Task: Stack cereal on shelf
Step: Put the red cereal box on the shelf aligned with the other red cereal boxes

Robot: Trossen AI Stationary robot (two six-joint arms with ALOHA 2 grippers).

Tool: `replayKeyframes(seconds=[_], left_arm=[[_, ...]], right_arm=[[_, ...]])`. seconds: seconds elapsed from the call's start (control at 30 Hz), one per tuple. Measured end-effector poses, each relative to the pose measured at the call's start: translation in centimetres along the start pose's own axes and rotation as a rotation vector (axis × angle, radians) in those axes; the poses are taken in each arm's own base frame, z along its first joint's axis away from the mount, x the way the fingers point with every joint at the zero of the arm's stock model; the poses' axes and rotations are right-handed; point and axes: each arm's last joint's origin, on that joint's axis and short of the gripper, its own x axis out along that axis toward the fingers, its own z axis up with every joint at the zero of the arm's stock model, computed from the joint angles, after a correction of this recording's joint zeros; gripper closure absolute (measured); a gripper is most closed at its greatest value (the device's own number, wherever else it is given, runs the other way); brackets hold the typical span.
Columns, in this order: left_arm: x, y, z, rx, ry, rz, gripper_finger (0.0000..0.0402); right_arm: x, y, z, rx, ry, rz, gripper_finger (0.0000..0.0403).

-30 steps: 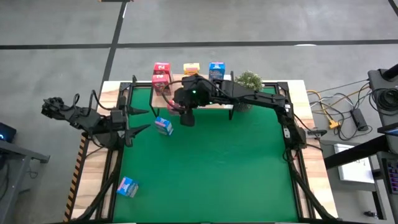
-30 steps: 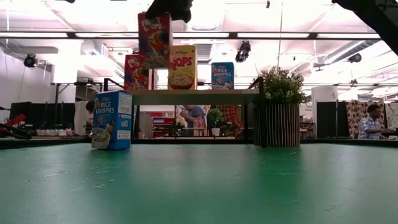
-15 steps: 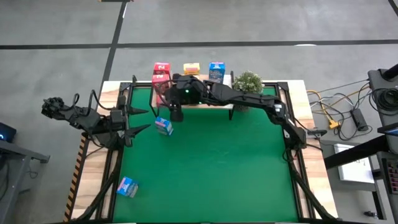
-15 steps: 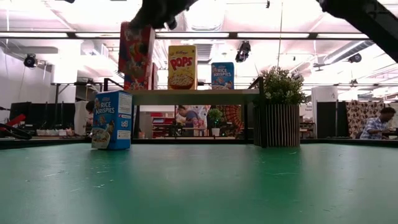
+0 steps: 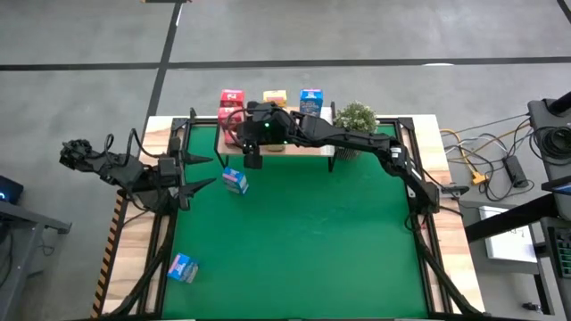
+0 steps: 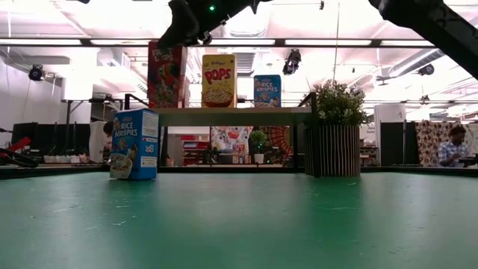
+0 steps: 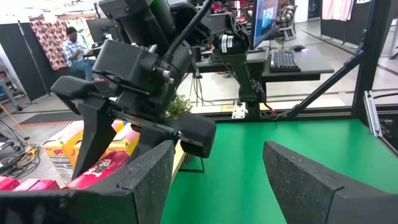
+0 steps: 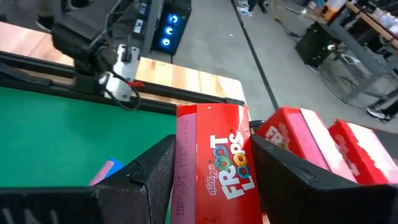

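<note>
My right gripper (image 5: 252, 150) reaches to the left end of the wooden shelf (image 6: 231, 116) at the table's far edge, shut on a pink-red cereal box (image 6: 166, 75). Two other red boxes (image 8: 311, 146) stand just beyond it. A yellow box (image 6: 219, 80) and a blue box (image 6: 267, 90) stand on the shelf board. Another blue box (image 6: 134, 143) stands on the green table in front of the shelf, and a further one (image 5: 183, 267) lies near the left front. My left gripper (image 5: 212, 170) waits open at the table's left side, holding nothing. My right gripper pinches the red box's broad front and back faces between its two fingers (image 8: 149, 177), at the box's upper end (image 6: 179, 46). It comes slanting down from the table's right. The box hangs almost upright, its lower edge level with the shelf top; whether it rests there I cannot tell.
A small potted plant (image 6: 337, 131) stands at the shelf's right end. Black frame rails (image 5: 419, 178) run along the table's sides. The green tabletop (image 5: 312, 232) lies open in the middle and near part. People sit in the room beyond the table.
My right gripper has carried the red box toward the table's left and far edge and downward. The box was high above the shelf's boxes, tipped on the way, and now hangs nearly upright at shelf level in front of the other red boxes.
</note>
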Motion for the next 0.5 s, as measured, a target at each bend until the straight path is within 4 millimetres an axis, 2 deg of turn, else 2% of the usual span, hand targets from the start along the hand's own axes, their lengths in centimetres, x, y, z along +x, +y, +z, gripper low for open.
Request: replayKeyframes(seconds=[0.5], left_arm=[[0.01, -0.01, 0.05, -0.004, -0.004, 0.0, 0.017]], right_arm=[[0.73, -0.08, -0.84, -0.006, 0.021, 0.009, 0.0221]])
